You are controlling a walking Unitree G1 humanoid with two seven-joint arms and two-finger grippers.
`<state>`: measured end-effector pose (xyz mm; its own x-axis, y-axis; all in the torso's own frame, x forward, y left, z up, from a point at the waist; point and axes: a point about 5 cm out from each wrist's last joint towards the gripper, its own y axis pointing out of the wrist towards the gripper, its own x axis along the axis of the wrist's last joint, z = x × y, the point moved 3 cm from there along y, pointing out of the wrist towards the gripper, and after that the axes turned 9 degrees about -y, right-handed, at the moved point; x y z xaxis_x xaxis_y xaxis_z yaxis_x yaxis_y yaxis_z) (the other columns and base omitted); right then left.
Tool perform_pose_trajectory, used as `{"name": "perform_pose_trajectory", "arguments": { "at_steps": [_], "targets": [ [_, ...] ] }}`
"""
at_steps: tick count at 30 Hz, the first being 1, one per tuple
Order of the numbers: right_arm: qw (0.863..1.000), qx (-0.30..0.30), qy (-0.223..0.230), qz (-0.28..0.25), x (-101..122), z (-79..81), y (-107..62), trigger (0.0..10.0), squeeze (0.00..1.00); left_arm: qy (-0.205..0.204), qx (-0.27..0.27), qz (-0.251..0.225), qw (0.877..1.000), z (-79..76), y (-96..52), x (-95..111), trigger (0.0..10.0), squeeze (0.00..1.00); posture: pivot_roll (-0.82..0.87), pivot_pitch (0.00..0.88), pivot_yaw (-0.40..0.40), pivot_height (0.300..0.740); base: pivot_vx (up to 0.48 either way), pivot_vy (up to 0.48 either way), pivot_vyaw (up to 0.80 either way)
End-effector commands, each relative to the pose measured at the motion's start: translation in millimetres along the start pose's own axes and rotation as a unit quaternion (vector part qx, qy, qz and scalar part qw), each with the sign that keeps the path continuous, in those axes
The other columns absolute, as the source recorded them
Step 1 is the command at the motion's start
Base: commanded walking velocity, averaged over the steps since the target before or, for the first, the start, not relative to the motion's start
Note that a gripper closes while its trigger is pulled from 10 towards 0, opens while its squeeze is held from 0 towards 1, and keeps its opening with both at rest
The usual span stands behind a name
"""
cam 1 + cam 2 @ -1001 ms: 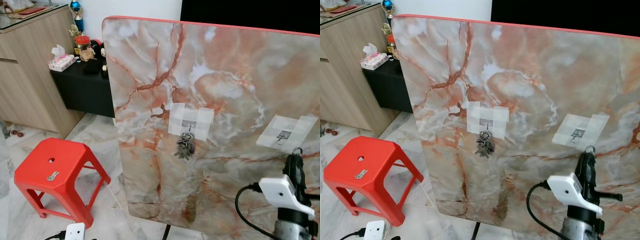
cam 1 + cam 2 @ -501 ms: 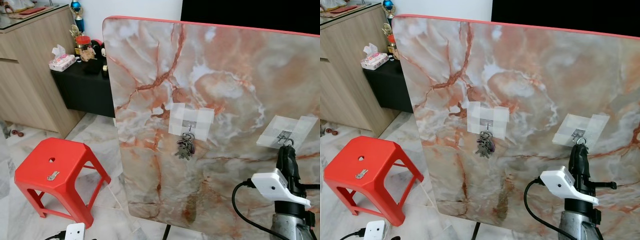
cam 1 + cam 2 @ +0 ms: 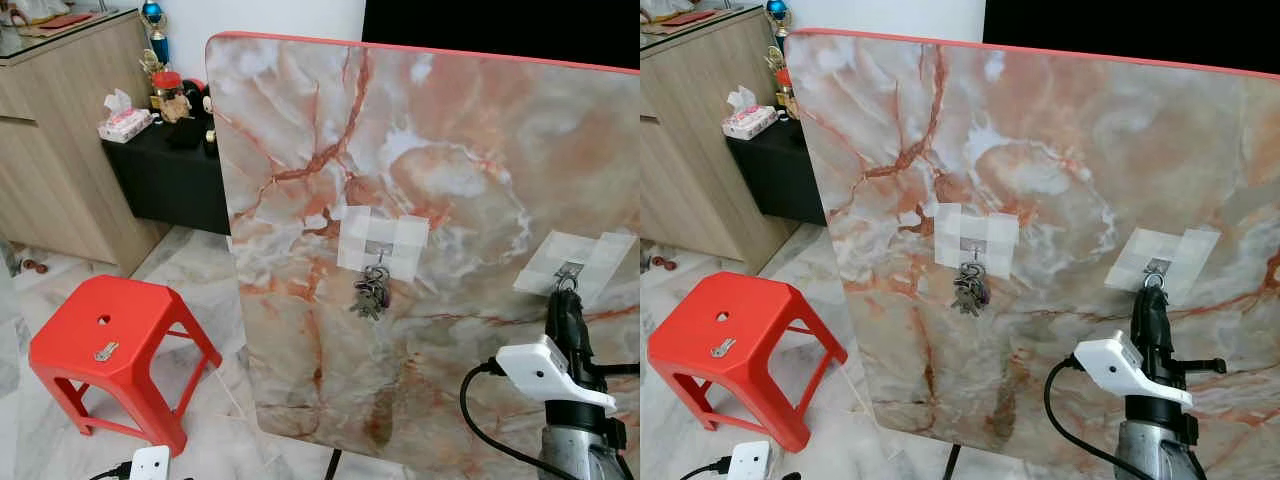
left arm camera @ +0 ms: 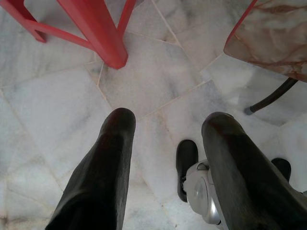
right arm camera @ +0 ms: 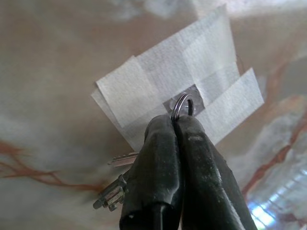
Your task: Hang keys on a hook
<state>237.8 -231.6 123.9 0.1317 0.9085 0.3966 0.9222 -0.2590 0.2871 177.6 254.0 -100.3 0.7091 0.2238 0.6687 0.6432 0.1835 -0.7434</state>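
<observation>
Right gripper (image 5: pixel 176 125): black fingers pressed together, pinching a small steel key ring (image 5: pixel 182 104) at the tips. Ring sits right at the metal hook (image 3: pixel 1155 267), over its face; whether it is threaded on cannot be told. Keys (image 5: pixel 115 189) dangle behind and below the fingers, flat silver blades. Hook is fixed by crossed strips of white tape (image 5: pixel 158 91) to an upright marbled board (image 3: pixel 450 160), orange-veined, glossy, with a red rim along the top edge. The gripper works near the board's right side; bare board above and around the tape patch.

Further along the board, a second taped hook (image 3: pixel 376 248) carries a hanging key bunch (image 3: pixel 369 295).

Left gripper (image 4: pixel 168 163) hangs low over the white marble floor (image 4: pixel 57 110), fingers spread apart, holding nothing.

Left of the board stands a red plastic stool (image 3: pixel 110 350) with a few keys (image 3: pixel 104 351) lying on its seat. The left gripper's white camera housing is above the floor beside it.
</observation>
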Motion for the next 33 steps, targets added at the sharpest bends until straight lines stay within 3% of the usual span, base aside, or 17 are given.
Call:
{"name": "perform_pose_trajectory", "arguments": {
  "at_steps": [1, 20, 33],
  "targets": [
    [1.0, 0.007, -0.008, -0.002, -0.4, 0.7, 1.8, 10.0, 0.0, 0.0, 0.001, 0.013, 1.0, 1.2, -1.3, -6.1, 10.0, 0.0, 0.06, 0.0, -0.053, 0.74, 0.0, 0.0, 0.0],
    [0.999, 0.019, -0.031, 0.018, -8.0, 1.4, 6.7, 10.0, 0.0, 0.0, 0.001, 0.014, 1.0, 1.6, -1.5, -6.7, 10.0, 0.0, 0.06, 0.0, -0.055, 0.74, 0.0, 0.0, 0.0],
    [0.999, 0.04, -0.022, 0.019, -3.9, 8.0, 6.6, 10.0, 0.0, 0.0, 0.002, 0.013, 1.0, 1.7, -1.5, -6.4, 10.0, 0.0, 0.06, 0.0, -0.055, 0.74, 0.0, 0.0, 0.0]
  ]
}}
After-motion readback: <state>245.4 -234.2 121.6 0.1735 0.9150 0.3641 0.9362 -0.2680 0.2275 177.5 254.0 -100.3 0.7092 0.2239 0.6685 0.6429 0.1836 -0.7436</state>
